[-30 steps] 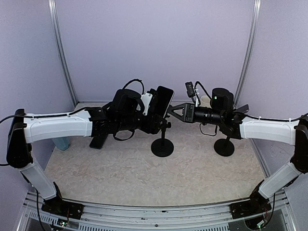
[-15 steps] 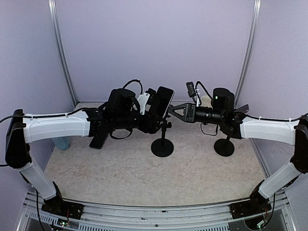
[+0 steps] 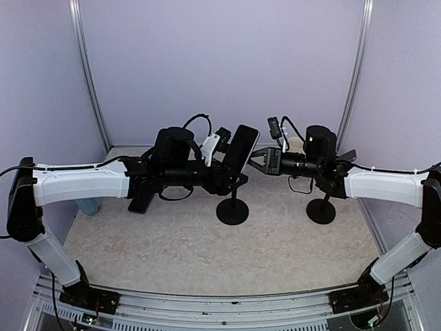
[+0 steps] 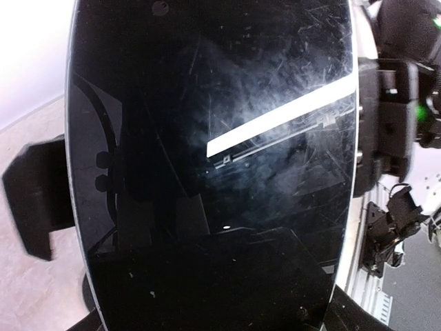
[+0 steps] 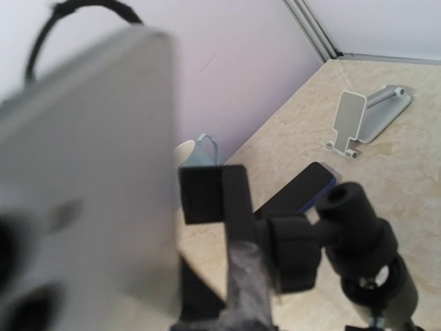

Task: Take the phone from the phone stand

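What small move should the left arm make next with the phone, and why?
Probably move the phone slightly further right, clear of the phone stand: the left gripper appears shut on its lower end, and the right wrist view shows the clamp close against its back.

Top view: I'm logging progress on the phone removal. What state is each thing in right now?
phone: tilted, gripped at its lower end by the left gripper.
phone stand: upright on the table, below the phone.
right gripper: beside the phone's edge, open or shut unclear.
second phone: lying flat on the table.
second stand: upright, top hidden.
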